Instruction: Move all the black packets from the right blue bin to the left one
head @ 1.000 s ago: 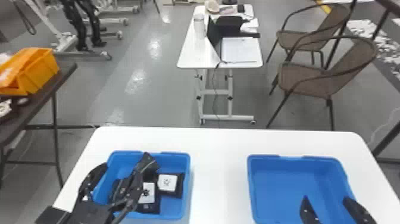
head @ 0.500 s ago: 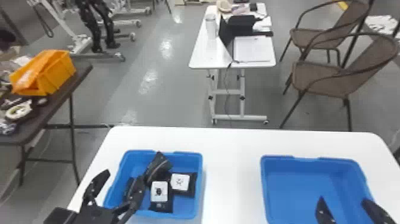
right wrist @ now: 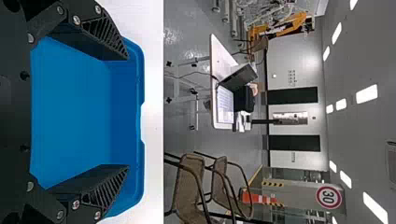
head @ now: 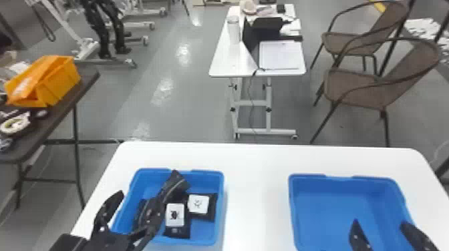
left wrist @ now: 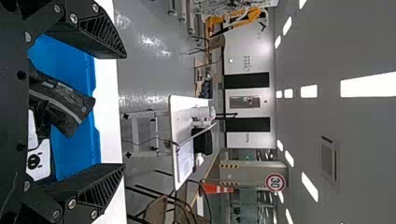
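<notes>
Wrapping up, I'd judge: black white-labelled packets [head: 178,232] in left blue plastic bin [head: 207,175], near left edge of white surface [head: 257,187]; right blue plastic bin [head: 334,213] empty. Left claw [left wrist: 123,111], right claw [right wrist: 126,112] spread; next, lift clear.

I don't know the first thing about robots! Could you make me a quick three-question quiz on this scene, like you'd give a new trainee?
1. True or false: the fingers of the left gripper are closed together.

2. Multiple choice: where do the black packets with white labels lie?
A) in the right blue bin
B) in the left blue bin
C) on the white table

3. Fill in the blank: the container on the dark side table, off to the robot's left, is coloured ____.

Key: 1. False; 2. B; 3. orange
</notes>
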